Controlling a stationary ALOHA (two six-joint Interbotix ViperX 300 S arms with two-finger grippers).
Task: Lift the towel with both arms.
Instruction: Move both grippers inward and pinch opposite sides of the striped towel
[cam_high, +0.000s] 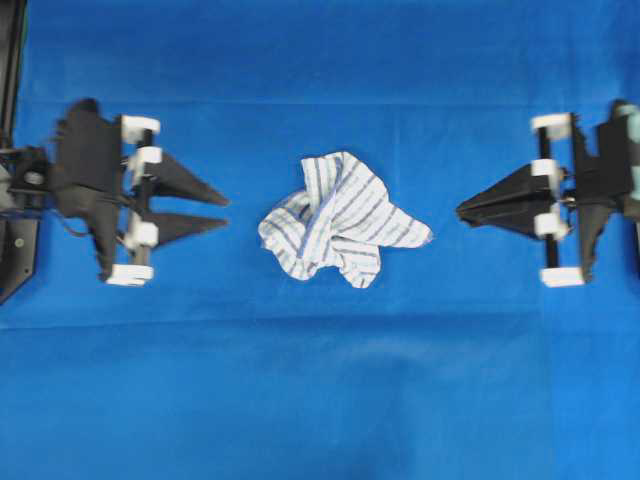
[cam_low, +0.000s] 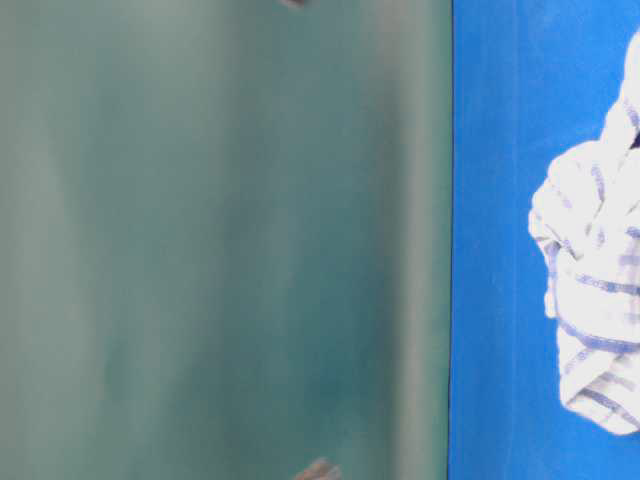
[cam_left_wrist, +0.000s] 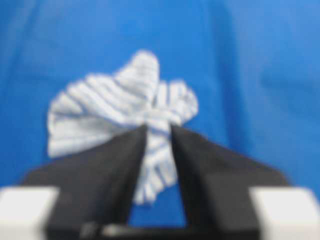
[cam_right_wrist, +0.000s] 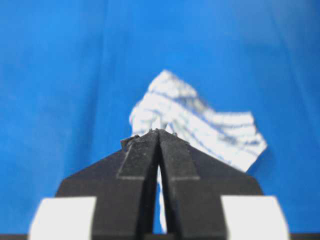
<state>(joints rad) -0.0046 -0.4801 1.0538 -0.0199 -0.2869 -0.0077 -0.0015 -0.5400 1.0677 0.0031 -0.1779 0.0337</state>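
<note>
The towel (cam_high: 340, 218), white with thin blue-grey stripes, lies crumpled on the blue tablecloth (cam_high: 320, 400) between the two arms. My left gripper (cam_high: 227, 211) hovers a short way left of it, pointing at it, open with a narrow gap and nothing between the fingers. In the left wrist view the towel (cam_left_wrist: 115, 107) shows beyond and through the gap of that gripper (cam_left_wrist: 159, 129). My right gripper (cam_high: 460, 211) sits a little right of the towel's right corner, shut, tips together on nothing. From the right wrist, the towel (cam_right_wrist: 200, 125) lies just past the closed tips of the gripper (cam_right_wrist: 158, 131).
The blue tablecloth (cam_low: 500, 200) covers the whole working surface, with a fold line across it. The table-level view is turned sideways: the towel (cam_low: 595, 300) is at its right edge and a blurred green wall (cam_low: 220, 240) fills the left.
</note>
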